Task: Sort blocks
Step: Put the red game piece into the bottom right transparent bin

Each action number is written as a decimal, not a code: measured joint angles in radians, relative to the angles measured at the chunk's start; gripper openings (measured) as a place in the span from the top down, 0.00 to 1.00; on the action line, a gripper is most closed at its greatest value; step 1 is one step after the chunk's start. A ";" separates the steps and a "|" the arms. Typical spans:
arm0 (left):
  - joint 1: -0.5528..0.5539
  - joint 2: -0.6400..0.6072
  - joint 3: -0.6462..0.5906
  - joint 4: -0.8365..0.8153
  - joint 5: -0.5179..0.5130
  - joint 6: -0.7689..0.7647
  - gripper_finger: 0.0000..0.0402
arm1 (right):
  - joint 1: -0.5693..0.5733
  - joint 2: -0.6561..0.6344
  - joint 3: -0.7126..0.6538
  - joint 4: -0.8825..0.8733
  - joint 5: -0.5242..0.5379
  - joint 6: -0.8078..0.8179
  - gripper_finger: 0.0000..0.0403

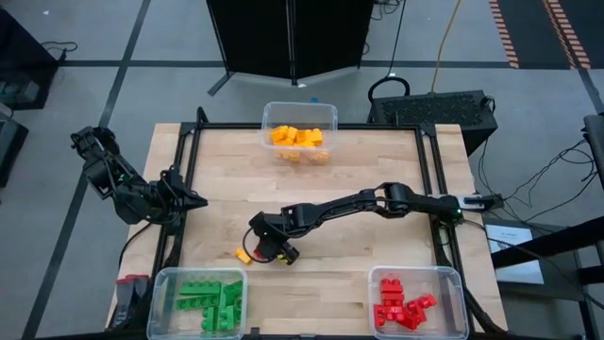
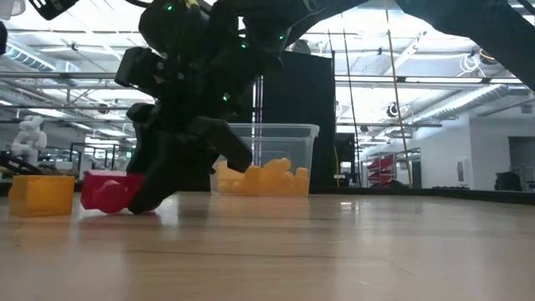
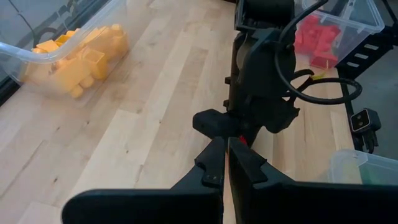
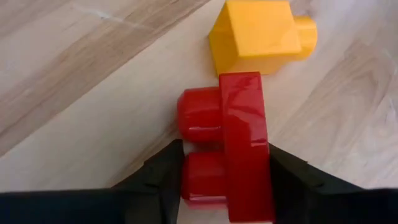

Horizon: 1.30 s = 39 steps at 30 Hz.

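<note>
I am looking down on the pale wooden bench (image 1: pixel 311 179), where three clear plastic rectangular bins are sitting. The bin at the far edge (image 1: pixel 299 116) is holding yellow-orange studded plastic bricks (image 1: pixel 297 138). The bin at the near left corner (image 1: pixel 162 288) is holding green studded bricks (image 1: pixel 215 300), and the bin at the near right corner (image 1: pixel 453 283) is holding red studded bricks (image 1: pixel 401 307).

My right pincer (image 1: pixel 280 247) is reaching to the near middle of the bench, between the green and red bins. Its fingers are bracketing a small red studded plastic brick (image 4: pixel 233 146) that is lying on the wood, pressing against both sides of it. A single yellow-orange studded brick (image 4: pixel 258 34) is lying just beside the red one, loose on the bench.

My left pincer (image 1: pixel 193 200) is waiting at the left edge of the bench, its fingers pressed together and carrying nothing.
</note>
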 joint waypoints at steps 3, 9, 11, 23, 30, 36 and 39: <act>0.000 0.000 0.000 0.000 0.000 0.000 0.99 | -0.001 0.000 0.000 -0.001 0.000 0.026 0.62; 0.000 0.000 0.000 0.000 0.000 0.000 0.99 | 0.003 -0.005 -0.001 -0.006 0.035 0.107 0.62; 0.000 0.000 0.000 0.000 0.000 0.000 0.99 | 0.004 -0.014 -0.002 -0.016 0.040 0.133 0.62; 0.000 0.000 0.000 0.001 0.000 0.001 0.99 | 0.007 -0.022 0.227 -0.312 0.099 0.233 0.62; 0.000 0.000 0.000 0.001 0.002 0.001 0.99 | 0.013 -0.074 0.341 -0.474 0.133 0.313 0.62; 0.000 0.000 0.000 0.003 0.006 0.004 0.99 | 0.019 -0.167 0.354 -0.581 0.141 0.447 0.62; 0.000 0.000 0.000 0.002 0.009 0.005 0.99 | 0.025 -0.216 0.355 -0.619 0.144 0.518 0.62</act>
